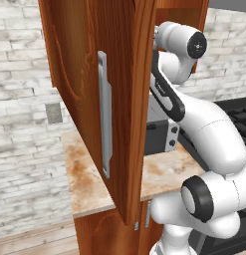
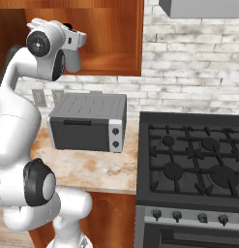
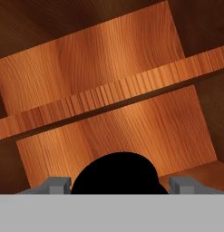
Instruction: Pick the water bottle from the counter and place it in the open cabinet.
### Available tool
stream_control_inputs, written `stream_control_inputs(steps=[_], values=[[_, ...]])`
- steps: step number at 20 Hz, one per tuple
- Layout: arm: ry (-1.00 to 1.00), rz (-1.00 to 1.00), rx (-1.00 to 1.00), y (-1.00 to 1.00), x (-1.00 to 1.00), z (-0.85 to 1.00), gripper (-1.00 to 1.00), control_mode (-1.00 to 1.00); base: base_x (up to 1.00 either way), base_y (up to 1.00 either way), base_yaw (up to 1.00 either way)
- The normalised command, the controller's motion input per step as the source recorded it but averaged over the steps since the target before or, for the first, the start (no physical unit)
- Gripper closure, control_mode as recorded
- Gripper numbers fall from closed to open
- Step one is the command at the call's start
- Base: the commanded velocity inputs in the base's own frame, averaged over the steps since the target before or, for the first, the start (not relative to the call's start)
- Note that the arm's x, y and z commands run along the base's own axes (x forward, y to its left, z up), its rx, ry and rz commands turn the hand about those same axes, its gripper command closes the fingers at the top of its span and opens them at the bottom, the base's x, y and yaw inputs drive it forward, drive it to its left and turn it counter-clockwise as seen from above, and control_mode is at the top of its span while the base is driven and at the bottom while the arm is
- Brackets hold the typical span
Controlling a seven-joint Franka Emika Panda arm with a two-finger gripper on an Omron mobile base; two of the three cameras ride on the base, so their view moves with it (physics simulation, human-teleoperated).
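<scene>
**Bottle carried up to the cabinet shelf**

Between the two fingers (image 3: 56, 185) of the hand (image 3: 119, 186) sat the black cap of the water bottle (image 3: 119, 174), apparently gripped. Ahead of the hand lay the open cabinet (image 3: 109, 72) and its shelf edge. Letting go too near that lip could drop the bottle onto the bench (image 2: 92, 167).

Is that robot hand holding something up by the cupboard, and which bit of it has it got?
The water bottle, its black cap showing between the fingers; where exactly on its body they grip is hidden.
</scene>
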Motion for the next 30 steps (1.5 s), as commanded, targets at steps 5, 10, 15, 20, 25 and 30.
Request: stream_control_inputs(steps=[5,10,15,20,25,30], values=[[0.05,-0.06,0.0,0.0,0.49,0.0,1.0,-1.0,0.0,0.0,0.0],[0.0,-0.02,0.0,0.0,0.25,0.0,1.0,-1.0,0.0,0.0,0.0],[0.0,-0.03,-0.01,0.0,0.36,0.0,1.0,-1.0,0.0,0.0,0.0],[0.0,-0.05,-0.02,0.0,0.51,0.0,1.0,-1.0,0.0,0.0,0.0],[0.0,-0.04,-0.03,0.0,0.51,-0.07,1.0,-1.0,0.0,0.0,0.0],[0.0,-0.02,-0.01,0.0,0.5,-0.14,1.0,-1.0,0.0,0.0,0.0]])
